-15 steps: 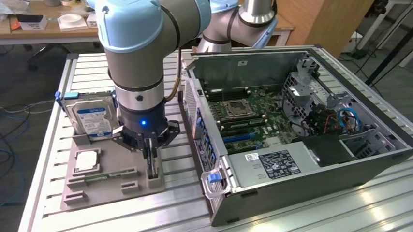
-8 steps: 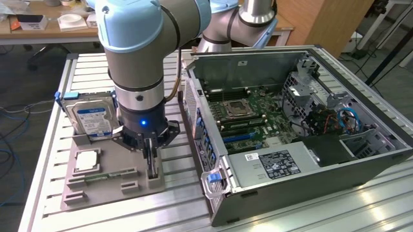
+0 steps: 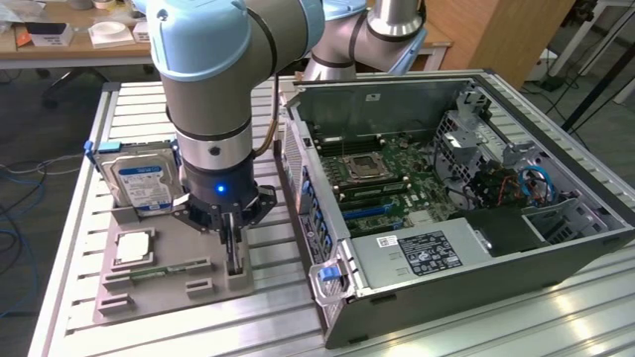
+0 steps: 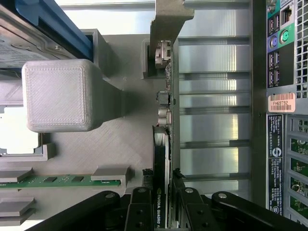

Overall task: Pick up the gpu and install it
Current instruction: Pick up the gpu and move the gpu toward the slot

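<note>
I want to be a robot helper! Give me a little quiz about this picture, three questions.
1. True or false: the computer case is open on one side, so its green board shows.
2. What is the gripper down at? A) the memory stick B) the gpu C) the processor chip
3. Fill in: the hard drive stands on edge on the gray ____.

Key: 1 true. 2 B. 3 tray.
</note>
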